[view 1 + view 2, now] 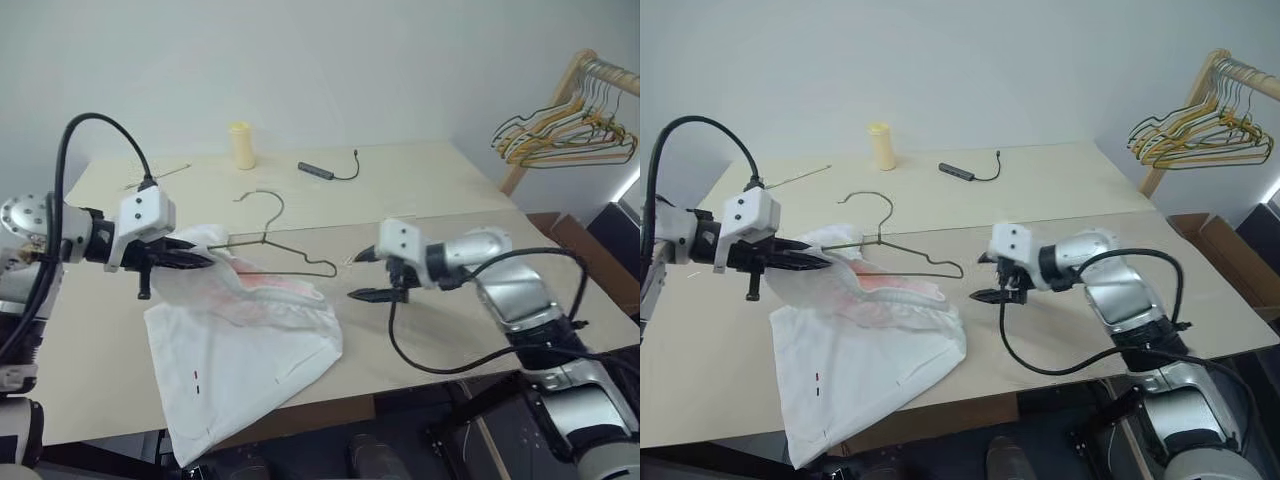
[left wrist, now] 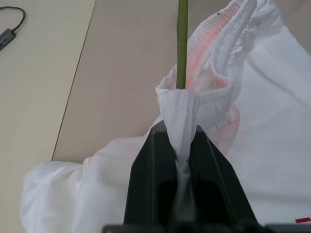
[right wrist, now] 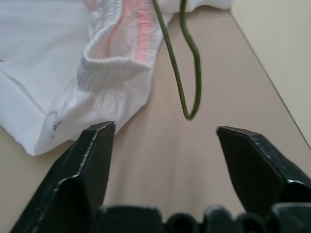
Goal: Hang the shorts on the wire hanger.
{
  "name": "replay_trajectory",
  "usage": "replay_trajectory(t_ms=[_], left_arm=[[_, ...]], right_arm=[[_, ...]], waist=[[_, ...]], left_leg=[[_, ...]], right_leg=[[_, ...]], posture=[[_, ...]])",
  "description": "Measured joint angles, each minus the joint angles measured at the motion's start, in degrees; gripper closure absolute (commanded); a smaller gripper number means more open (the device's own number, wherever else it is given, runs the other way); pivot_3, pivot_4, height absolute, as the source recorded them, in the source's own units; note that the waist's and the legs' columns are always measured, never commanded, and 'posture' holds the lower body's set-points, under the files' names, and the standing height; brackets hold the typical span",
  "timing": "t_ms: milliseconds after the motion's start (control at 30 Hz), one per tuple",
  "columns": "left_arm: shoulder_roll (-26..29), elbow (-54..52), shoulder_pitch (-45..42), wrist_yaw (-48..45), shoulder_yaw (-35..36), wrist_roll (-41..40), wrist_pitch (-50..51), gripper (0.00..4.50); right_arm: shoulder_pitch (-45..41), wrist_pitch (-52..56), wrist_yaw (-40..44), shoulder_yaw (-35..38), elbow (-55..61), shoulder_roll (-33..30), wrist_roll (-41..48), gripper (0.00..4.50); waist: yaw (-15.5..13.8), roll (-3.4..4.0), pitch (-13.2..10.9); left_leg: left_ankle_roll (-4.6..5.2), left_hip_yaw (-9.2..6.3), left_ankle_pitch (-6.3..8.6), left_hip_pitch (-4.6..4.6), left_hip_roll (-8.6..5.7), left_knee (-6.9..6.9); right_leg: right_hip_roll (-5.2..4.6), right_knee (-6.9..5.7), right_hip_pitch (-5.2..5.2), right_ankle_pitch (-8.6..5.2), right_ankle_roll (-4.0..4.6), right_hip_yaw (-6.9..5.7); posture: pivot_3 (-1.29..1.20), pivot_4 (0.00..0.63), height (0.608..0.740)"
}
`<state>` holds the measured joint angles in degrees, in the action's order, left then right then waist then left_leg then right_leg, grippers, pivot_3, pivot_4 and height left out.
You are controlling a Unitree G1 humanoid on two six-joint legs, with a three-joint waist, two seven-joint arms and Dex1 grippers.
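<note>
The shorts (image 1: 240, 350) lie near the front edge of the counter (image 1: 420, 200), toward its left side. One corner droops over that edge. They look thin, soft and light, so they likely fold and slide easily and need a firm pinch. The puffy waistband is the thickest part, so it seems the best place to take hold.

The left tool (image 2: 182, 160) is closed tight on a bunch of that waistband. It holds this part up off the counter. The rest of the shorts sags down and rests flat.

The hanger (image 1: 290, 250) is thin bare wire, stiff but very light. A small push could make it skid or twist. Its hook points toward the back of the counter. One end of it goes inside the waistband, right next to the left tool's pinch. The other end sticks out bare toward the middle of the counter.

The right tool (image 3: 163, 141) is wide open and holds nothing. It is low over the counter, just past the bare end of the hanger, and does not touch it. That bare end looks like a good spot to grab, so the hanger stays put while the waistband is pulled along the wire.
</note>
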<state>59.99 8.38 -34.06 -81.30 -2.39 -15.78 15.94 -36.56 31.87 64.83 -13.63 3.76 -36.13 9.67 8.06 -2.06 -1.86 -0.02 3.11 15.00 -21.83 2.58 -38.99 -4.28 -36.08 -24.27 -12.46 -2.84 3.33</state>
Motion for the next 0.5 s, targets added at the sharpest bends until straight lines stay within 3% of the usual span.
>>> replay_trajectory(t_ms=[167, 367, 500], left_arm=[[-0.3, 0.57, 0.46, 0.27, 1.1, -0.07, -1.14, 4.5], [-0.89, 1.26, 0.69, 0.3, 1.27, -0.11, -2.24, 4.5], [-0.88, 1.26, 1.85, 0.38, 1.51, -0.11, -2.3, 4.5]], right_arm=[[5.95, 11.49, -1.54, 3.52, 6.02, -2.64, 5.29, 0.26], [10.17, 23.38, -12.79, 3.78, 13.28, 9.88, 10.89, 0.26], [10.7, 25.75, -17.07, 2.6, 16.44, 11.3, 11.85, 0.26]], waist=[[-0.06, -0.01, 0.0], [0.99, -0.01, 0.01], [0.86, -0.03, 0.02]], left_leg=[[0.0, 0.02, 0.0, 0.02, 0.02, 0.0], [0.0, 0.01, 0.0, 0.08, 0.07, 0.0], [0.0, 0.02, 0.0, -0.04, 0.04, 0.0]], right_leg=[[0.02, 0.01, 0.0, 0.0, 0.0, 0.0], [0.09, -0.07, 0.01, 0.0, 0.01, 0.04], [0.01, 0.03, -0.01, 0.0, 0.0, 0.02]], posture=[[-0.12, 0.0, 0.74], [-0.13, 0.0, 0.74], [-0.12, 0.0, 0.74]])
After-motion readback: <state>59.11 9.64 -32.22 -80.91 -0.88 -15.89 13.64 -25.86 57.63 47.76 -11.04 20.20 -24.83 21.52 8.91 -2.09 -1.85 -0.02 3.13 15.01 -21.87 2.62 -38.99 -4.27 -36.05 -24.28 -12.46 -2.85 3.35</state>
